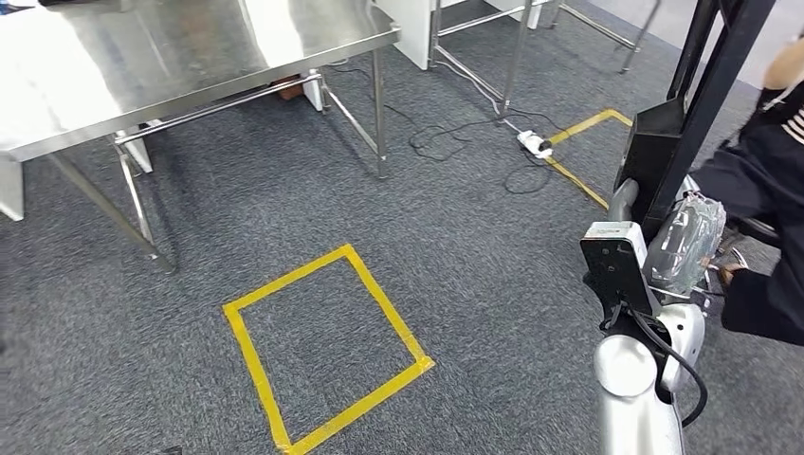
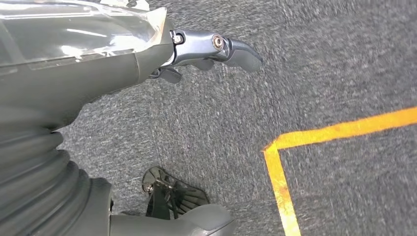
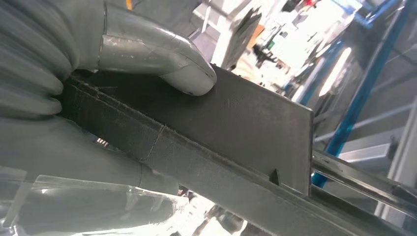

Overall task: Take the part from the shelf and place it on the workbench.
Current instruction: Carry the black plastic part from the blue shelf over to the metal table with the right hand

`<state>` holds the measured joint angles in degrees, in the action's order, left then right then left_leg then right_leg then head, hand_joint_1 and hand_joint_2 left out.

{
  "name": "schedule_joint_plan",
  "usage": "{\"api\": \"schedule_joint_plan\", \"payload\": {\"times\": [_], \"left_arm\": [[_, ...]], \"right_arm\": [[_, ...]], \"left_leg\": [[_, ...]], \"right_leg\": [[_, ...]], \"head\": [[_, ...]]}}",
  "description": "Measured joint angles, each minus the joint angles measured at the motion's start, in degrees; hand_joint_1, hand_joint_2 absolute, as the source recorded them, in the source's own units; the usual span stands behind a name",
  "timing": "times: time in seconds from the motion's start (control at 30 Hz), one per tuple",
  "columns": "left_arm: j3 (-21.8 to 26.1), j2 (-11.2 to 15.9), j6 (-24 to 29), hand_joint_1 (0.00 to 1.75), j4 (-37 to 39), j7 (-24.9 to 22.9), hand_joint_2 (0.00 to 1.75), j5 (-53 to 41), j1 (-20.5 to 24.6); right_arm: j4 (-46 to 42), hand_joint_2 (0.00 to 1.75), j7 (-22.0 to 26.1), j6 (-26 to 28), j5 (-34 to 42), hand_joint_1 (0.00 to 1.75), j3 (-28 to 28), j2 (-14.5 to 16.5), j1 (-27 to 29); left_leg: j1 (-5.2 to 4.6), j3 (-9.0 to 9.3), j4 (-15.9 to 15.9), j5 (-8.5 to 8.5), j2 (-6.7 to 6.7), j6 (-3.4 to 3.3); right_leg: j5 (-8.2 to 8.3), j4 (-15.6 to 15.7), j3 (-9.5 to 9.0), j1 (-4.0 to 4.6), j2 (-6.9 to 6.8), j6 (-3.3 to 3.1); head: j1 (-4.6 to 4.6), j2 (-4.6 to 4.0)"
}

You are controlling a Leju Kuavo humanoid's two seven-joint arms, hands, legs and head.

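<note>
The part [image 1: 661, 142] is a long black frame with a box-like plate on it. My right hand [image 1: 685, 242], wrapped in clear plastic, holds it at the right edge of the head view. In the right wrist view my right hand [image 3: 123, 49] grips the part [image 3: 236, 123], its thumb pressed on the broad face and its fingers underneath. The steel workbench [image 1: 142, 66] stands at the far left, well away from the part. My left hand [image 2: 196, 54] hangs over the grey carpet with its fingers apart and nothing in it.
A yellow tape square [image 1: 322, 351] marks the carpet in front of me; one corner of yellow tape [image 2: 339, 130] lies under my left hand. A power strip [image 1: 534, 142] and cables lie beyond it. A person's dark sleeve [image 1: 758, 190] is close beside my right hand.
</note>
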<state>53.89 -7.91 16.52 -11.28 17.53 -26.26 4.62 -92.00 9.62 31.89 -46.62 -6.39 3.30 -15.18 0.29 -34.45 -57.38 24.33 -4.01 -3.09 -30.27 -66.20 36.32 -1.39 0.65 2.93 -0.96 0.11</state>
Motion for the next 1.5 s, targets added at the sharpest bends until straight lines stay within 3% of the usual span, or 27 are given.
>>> {"api": "schedule_joint_plan", "payload": {"times": [0.03, 0.07, 0.1, 0.17, 0.2, 0.27, 0.33, 0.4, 0.43, 0.47, 0.53, 0.6, 0.7, 0.8, 1.0, 1.17, 1.23, 1.3, 1.37, 1.4, 1.43, 1.5], "left_arm": [[-0.01, 0.07, 0.0, 0.0, 0.0, 0.01, 1.75, -0.02, 0.01], [-0.01, 0.15, 0.01, 0.0, 0.0, 0.01, 1.75, -0.02, 0.01], [0.01, 0.24, 0.03, 0.0, 0.01, 0.01, 1.75, 0.0, -0.02], [0.03, 0.39, 0.14, 0.0, 0.01, -0.03, 1.75, 0.15, -0.16], [0.03, 0.43, 0.22, 0.0, 0.02, -0.07, 1.75, 0.24, -0.26], [0.03, 0.54, 0.45, 0.0, 0.02, -0.1, 1.75, 0.49, -0.26], [0.03, 0.6, 0.67, 0.0, 0.02, -0.13, 1.75, 0.8, -0.11], [0.04, 0.61, 0.83, 0.0, 0.02, -0.21, 1.75, 1.04, -0.06], [0.04, 0.6, 0.9, 0.0, 0.02, -0.25, 1.75, 1.1, -0.06], [0.05, 0.61, 1.0, 0.0, 0.02, -0.28, 1.75, 1.14, -0.07], [0.05, 0.67, 1.22, 0.0, 0.02, -0.33, 1.75, 1.16, -0.04], [0.06, 0.72, 1.38, 0.0, 0.02, -0.4, 1.75, 1.17, -0.01], [0.11, 0.68, 1.51, 0.0, 0.02, -0.42, 1.75, 1.43, -0.04], [0.15, 0.68, 1.54, 0.0, 0.02, -0.44, 1.75, 1.58, -0.05], [0.16, 0.66, 1.55, 0.0, 0.02, -1.05, 1.75, 1.52, -0.05], [0.16, 0.66, 1.55, 0.0, 0.02, -1.11, 1.75, 1.45, -0.07], [0.17, 0.57, 1.55, 0.0, 0.02, -1.12, 1.75, 1.43, -0.04], [0.18, 0.49, 1.55, 0.0, 0.02, -1.12, 1.75, 1.42, 0.02], [0.19, 0.41, 1.53, 0.0, 0.02, -1.12, 1.75, 1.4, -0.01], [0.2, 0.34, 1.52, 0.0, 0.02, -1.12, 1.75, 1.39, -0.03], [0.21, 0.26, 1.5, 0.0, 0.02, -1.12, 1.75, 1.39, -0.05], [0.22, 0.1, 1.45, 0.0, 0.02, -1.09, 1.75, 1.37, -0.05]], "right_arm": [[0.0, 1.75, -0.01, -0.02, -0.08, 1.75, 0.03, 0.01, -0.01], [0.0, 1.75, -0.05, -0.05, -0.2, 1.75, 0.07, 0.01, -0.01], [0.0, 1.75, -0.12, -0.1, -0.33, 1.75, 0.13, 0.02, 0.0], [0.0, 1.75, -0.33, -0.38, -0.55, 1.75, 0.32, 0.05, -0.09], [0.02, 1.75, -0.41, -0.73, -0.62, 1.75, 0.4, 0.11, -0.28], [0.14, 1.75, -0.49, -1.56, -0.73, 1.75, 0.55, 0.25, -0.75], [0.41, 1.75, -0.5, -2.18, -0.7, 1.75, 0.67, 0.31, -1.07], [0.85, 1.75, -0.5, -2.59, -0.47, 1.75, 0.74, 0.31, -1.34], [1.12, 1.75, -0.5, -2.74, -0.32, 1.75, 0.75, 0.32, -1.56], [1.39, 1.75, -0.5, -2.84, -0.19, 1.75, 0.75, 0.32, -1.87], [1.83, 1.75, -0.48, -2.94, -0.03, 1.75, 0.75, 0.36, -2.74], [2.16, 1.75, -0.48, -3.08, -0.07, 1.75, 0.75, 0.39, -3.71], [2.69, 1.75, -0.79, -3.74, -0.8, 1.75, 0.72, 0.39, -4.67], [3.23, 1.75, -1.31, -4.24, -1.64, 1.75, 0.7, 0.39, -5.51], [3.76, 1.75, -2.04, -4.71, -2.73, 1.75, 0.67, 0.37, -6.5], [3.86, 1.75, -2.15, -4.87, -2.78, 1.75, 0.66, 0.4, -6.74], [3.87, 1.75, -2.17, -4.87, -2.79, 1.75, 0.66, 0.35, -6.88], [3.89, 1.75, -2.22, -4.87, -2.89, 1.75, 0.64, 0.26, -7.02], [3.96, 1.75, -2.36, -4.87, -3.11, 1.75, 0.65, 0.13, -6.88], [3.98, 1.75, -2.46, -4.88, -3.27, 1.75, 0.67, 0.08, -6.76], [4.0, 1.75, -2.54, -4.89, -3.43, 1.75, 0.68, 0.04, -6.67], [3.99, 1.75, -2.67, -4.94, -3.7, 1.75, 0.67, 0.02, -6.67]], "left_leg": [[-0.02, -0.15, -0.31, 0.14, -0.67, 0.33], [-0.04, -0.38, -0.56, 0.22, -1.19, 0.7], [-0.08, -0.67, -0.73, 0.22, -1.66, 1.11], [-0.01, -1.08, -0.7, 0.03, -2.25, 1.78], [0.01, -1.24, -0.93, 0.2, -1.72, 2.07], [0.0, -2.58, -3.88, 2.14, 0.84, 2.6], [0.06, -6.01, -11.16, 5.85, 3.27, 3.01], [0.17, -8.95, -17.22, 7.89, 3.78, 3.11], [0.19, -8.93, -17.25, 7.31, 3.8, 3.01], [0.18, -7.65, -14.85, 5.76, 3.82, 2.78], [-0.04, -3.18, -6.61, 2.33, 4.14, 2.01], [-0.36, -0.56, -1.55, 1.01, 4.51, 1.59], [-0.61, -0.42, -0.85, 0.87, 4.46, 2.19], [-0.89, -0.48, -0.93, 0.93, 4.22, 2.03], [-1.41, -0.59, -1.1, 1.26, 4.1, 0.91], [-1.46, -0.34, -0.62, 1.22, 3.94, -0.51], [-1.07, 0.4, -0.02, 0.97, 3.79, -1.16], [-0.86, 0.68, 0.22, 0.92, 3.57, -1.43], [-0.8, 0.69, 0.19, 1.0, 3.24, -1.43], [-0.75, 0.75, 0.16, 1.06, 3.06, -1.33], [-0.65, 0.89, 0.12, 1.16, 2.87, -1.15], [-0.42, 1.24, -0.1, 1.54, 2.56, -0.53]], "right_leg": [[1.52, 3.76, -1.72, -0.18, 0.83, 0.35], [2.46, 6.22, -2.86, -0.27, 1.41, 0.3], [2.87, 7.37, -3.34, -0.26, 1.79, 0.0], [3.05, 7.36, -3.25, -0.13, 1.18, -0.93], [3.17, 7.42, -3.25, -0.17, 0.91, -1.28], [3.28, 7.58, -3.34, -0.29, 0.31, -2.1], [3.18, 7.58, -3.33, -0.03, -0.36, -2.58], [3.11, 7.57, -3.3, 0.19, -1.02, -2.68], [3.09, 7.57, -3.33, 0.26, -1.26, -2.7], [3.08, 7.57, -3.39, 0.34, -1.45, -2.71], [3.05, 7.57, -3.5, 0.55, -1.69, -2.69], [2.93, 7.47, -3.41, 0.91, -1.82, -2.67], [2.74, 7.35, -3.35, 1.19, -1.99, -2.79], [2.91, 7.72, -3.53, 0.91, -2.18, -2.51], [3.11, 8.16, -3.63, 0.3, -2.26, -1.77], [3.48, 7.71, -3.83, 0.1, -2.31, -0.52], [2.22, 5.44, -2.91, 0.13, -1.86, -0.51], [-0.62, -0.72, 0.18, 0.12, -1.24, -0.78], [-2.82, -7.08, 3.64, 0.06, -0.97, -0.5], [-2.9, -7.86, 4.28, 0.0, -0.93, -0.12], [-1.94, -6.1, 3.66, -0.11, -0.93, 0.33], [1.54, 1.69, 0.34, -0.41, -0.9, 1.18]], "head": [[0.07, 0.0], [0.1, 0.0], [0.09, 0.0], [0.04, 0.0], [0.01, 0.0], [-0.33, 0.0], [-0.65, 0.0], [-0.66, 0.0], [-0.67, 0.0], [-0.67, 0.0], [-0.66, 0.0], [-0.63, 0.0], [-0.52, 0.0], [-0.47, 0.0], [-0.49, 0.0], [-0.5, 0.0], [-0.37, 0.0], [-0.15, 0.0], [-0.04, 0.0], [-0.02, 0.0], [0.0, 0.0], [0.06, 0.0]]}}
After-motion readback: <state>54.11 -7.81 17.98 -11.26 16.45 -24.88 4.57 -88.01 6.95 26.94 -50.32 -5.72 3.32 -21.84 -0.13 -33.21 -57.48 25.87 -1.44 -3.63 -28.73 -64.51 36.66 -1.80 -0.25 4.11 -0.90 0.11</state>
